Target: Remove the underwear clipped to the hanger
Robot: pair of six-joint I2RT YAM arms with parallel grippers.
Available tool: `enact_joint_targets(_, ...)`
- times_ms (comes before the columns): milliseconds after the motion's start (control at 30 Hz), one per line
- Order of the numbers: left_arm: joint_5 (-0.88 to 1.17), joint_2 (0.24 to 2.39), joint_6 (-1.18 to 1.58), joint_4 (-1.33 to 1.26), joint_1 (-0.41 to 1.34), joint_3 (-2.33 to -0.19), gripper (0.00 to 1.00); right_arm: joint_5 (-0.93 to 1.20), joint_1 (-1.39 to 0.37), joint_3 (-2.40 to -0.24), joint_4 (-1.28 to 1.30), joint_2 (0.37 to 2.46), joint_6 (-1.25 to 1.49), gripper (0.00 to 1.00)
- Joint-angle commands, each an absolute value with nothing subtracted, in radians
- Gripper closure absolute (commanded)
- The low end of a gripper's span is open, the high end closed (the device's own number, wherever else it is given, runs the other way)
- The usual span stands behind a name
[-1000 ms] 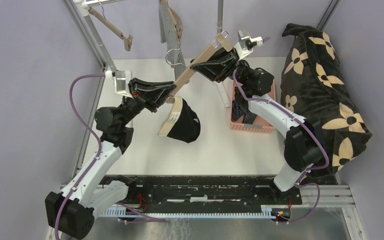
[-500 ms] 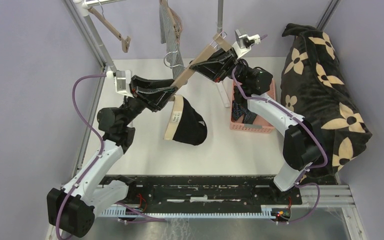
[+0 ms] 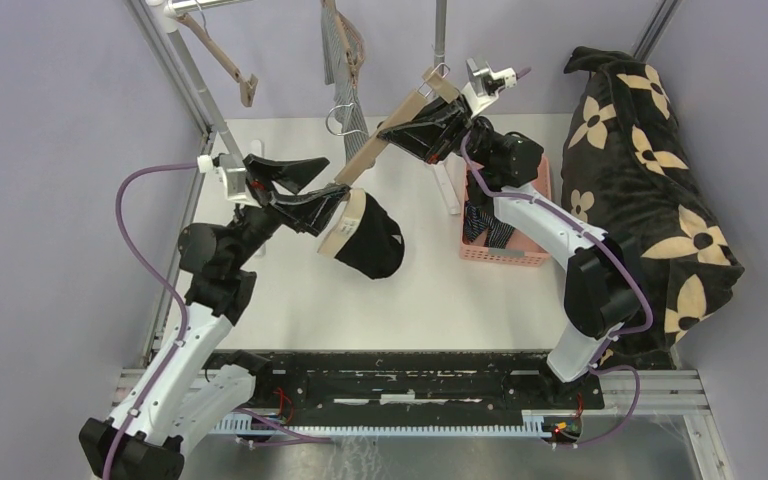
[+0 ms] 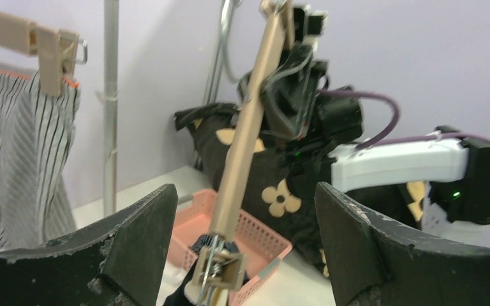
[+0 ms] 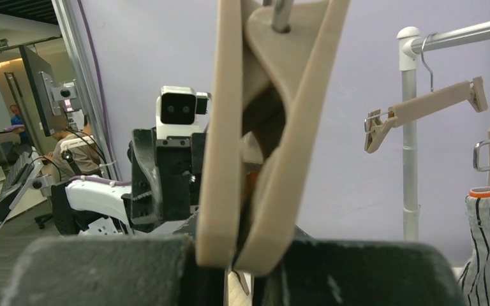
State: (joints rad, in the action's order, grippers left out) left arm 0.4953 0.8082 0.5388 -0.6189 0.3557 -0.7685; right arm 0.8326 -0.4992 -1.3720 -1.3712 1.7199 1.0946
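Observation:
A tan wooden hanger (image 3: 365,155) slants down to the left above the table. My right gripper (image 3: 392,128) is shut on its upper part; in the right wrist view the tan hanger (image 5: 268,127) is pinched between the fingers of the right gripper (image 5: 249,271). Black underwear (image 3: 368,238) with a tan waistband hangs from the hanger's lower clip (image 4: 220,271). My left gripper (image 3: 332,182) stands open around that lower end without touching it, and in the left wrist view the left gripper (image 4: 245,255) has the bar between its fingers (image 4: 137,239). Grey-and-white striped underwear (image 3: 338,50) hangs clipped at the back, and the striped underwear (image 4: 19,159) also shows at the left of the left wrist view.
A pink basket (image 3: 520,255) right of centre holds navy striped underwear (image 3: 485,225). The large black blanket with tan flowers (image 3: 640,170) fills the right side. An empty hanger (image 3: 220,55) hangs on the rail at the back left. Metal frame posts (image 3: 185,75) stand around the table.
My left gripper has opened wide and drawn back a little from the hanger's lower clip. The black underwear swung slightly. The right gripper kept its hold and stayed nearly still.

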Motion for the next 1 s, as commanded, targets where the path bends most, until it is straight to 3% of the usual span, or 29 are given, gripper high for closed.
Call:
enact_joint_targets(0,0.465,0.807,0.378,-0.448,0.358,-0.801,0.15,0.833,-0.497,-1.433,-1.428,1.700,1.106,0.99)
enact_joint_targets(133,0.508,0.817,0.370,-0.449,0.359,-0.800,0.17,0.828,-0.496,-1.431,-1.417,1.699,1.102,0.99)
enact_joint_targets(200,0.524,0.822,0.365,-0.446,0.359,-0.802,0.24,0.827,-0.497,-1.435,-1.410,1.701,1.101,0.99)
enact_joint_targets(267,0.535,0.827,0.355,-0.439,0.359,-0.807,0.39,0.827,-0.495,-1.437,-1.403,1.703,1.100,0.99)
enact_joint_targets(400,0.591,0.859,0.357,-0.437,0.358,-0.829,0.88,0.825,-0.496,-1.434,-1.390,1.703,1.092,0.99)
enact_joint_targets(433,0.598,0.867,0.362,-0.437,0.358,-0.834,0.96,0.825,-0.496,-1.433,-1.388,1.702,1.091,0.99)
enact_joint_targets(567,0.613,0.867,0.374,-0.463,0.358,-0.834,0.95,0.830,-0.496,-1.426,-1.380,1.698,1.085,0.99)
enact_joint_targets(633,0.594,0.859,0.379,-0.465,0.358,-0.834,0.54,0.834,-0.496,-1.423,-1.376,1.695,1.082,0.99)
enact_joint_targets(733,0.565,0.839,0.381,-0.475,0.358,-0.832,0.40,0.837,-0.496,-1.419,-1.369,1.689,1.074,0.99)
enact_joint_targets(833,0.571,0.849,0.377,-0.469,0.358,-0.858,0.39,0.839,-0.497,-1.417,-1.361,1.687,1.073,0.99)
enact_joint_targets(967,0.600,0.884,0.348,-0.403,0.358,-0.927,0.57,0.846,-0.497,-1.412,-1.358,1.680,1.072,0.99)
